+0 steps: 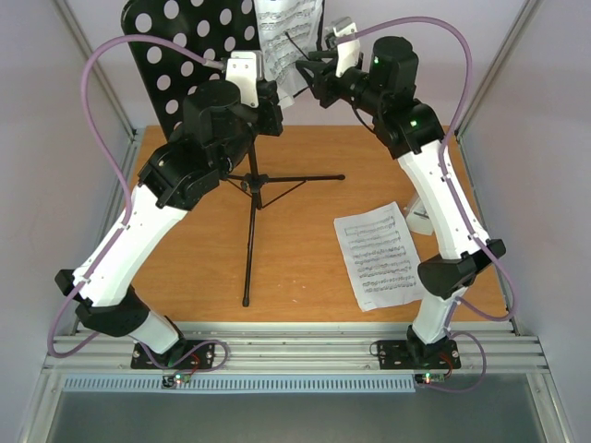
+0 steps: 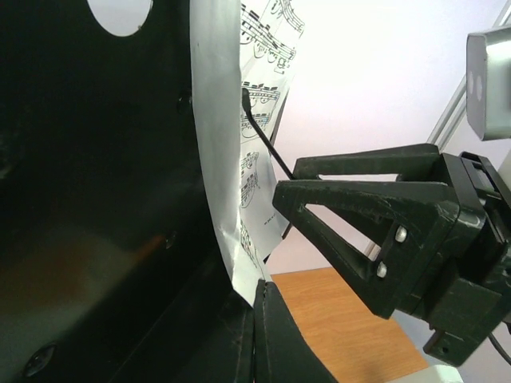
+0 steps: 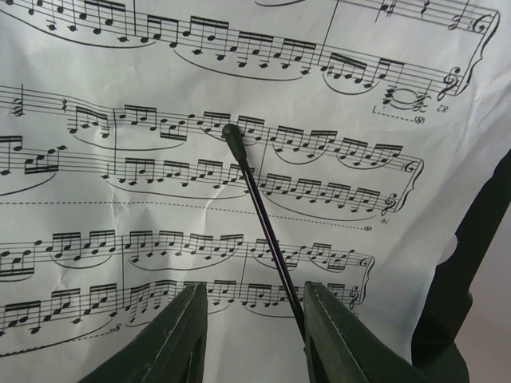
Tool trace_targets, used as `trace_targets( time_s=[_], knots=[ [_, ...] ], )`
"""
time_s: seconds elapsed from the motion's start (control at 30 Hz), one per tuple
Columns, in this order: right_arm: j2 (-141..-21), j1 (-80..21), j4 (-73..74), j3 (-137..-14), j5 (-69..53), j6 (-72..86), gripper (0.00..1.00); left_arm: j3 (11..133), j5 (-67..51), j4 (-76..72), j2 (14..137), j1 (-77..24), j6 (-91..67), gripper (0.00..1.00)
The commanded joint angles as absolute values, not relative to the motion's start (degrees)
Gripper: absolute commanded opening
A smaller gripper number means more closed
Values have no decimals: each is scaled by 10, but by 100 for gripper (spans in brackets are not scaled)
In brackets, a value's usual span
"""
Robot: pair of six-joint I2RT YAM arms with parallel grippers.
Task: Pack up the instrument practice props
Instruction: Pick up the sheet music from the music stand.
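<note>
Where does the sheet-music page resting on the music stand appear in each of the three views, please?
Top external: the sheet-music page sits top centre, right of the holed desk.
Left wrist: the page curves edge-on down the centre-left.
Right wrist: the page fills nearly the whole frame.
Shared landmark: the thin black wire arm crossing the page.

Wood table (image 1: pixel 305 268) w/ pale walls (image 1: pixel 37 138), alu frame (image 1: pixel 295 346).

Soft, even white light fills my overhead view with only faint shadows on the bench (image 1: pixel 305 268), my left wrist view is half swallowed by the dark, blurred stand desk (image 2: pixel 88 199) close to the lens, and my right wrist view shows the page (image 3: pixel 239 80) bright and sharp behind my slightly soft fingers (image 3: pixel 172 343).
</note>
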State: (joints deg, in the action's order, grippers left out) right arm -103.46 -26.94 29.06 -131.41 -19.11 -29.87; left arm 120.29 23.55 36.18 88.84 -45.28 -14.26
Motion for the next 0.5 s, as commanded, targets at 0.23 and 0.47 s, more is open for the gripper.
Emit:
trace_targets(
  time_s=[0.23,0.47],
  knots=[
    [-1103,-266,321,-1427,-208,-343,31,1200,230,339,875,-450,-127,1],
    [-1134,-266,336,-1471,-209,-367,29,1195,226,345,868,-450,-122,1]
  ],
)
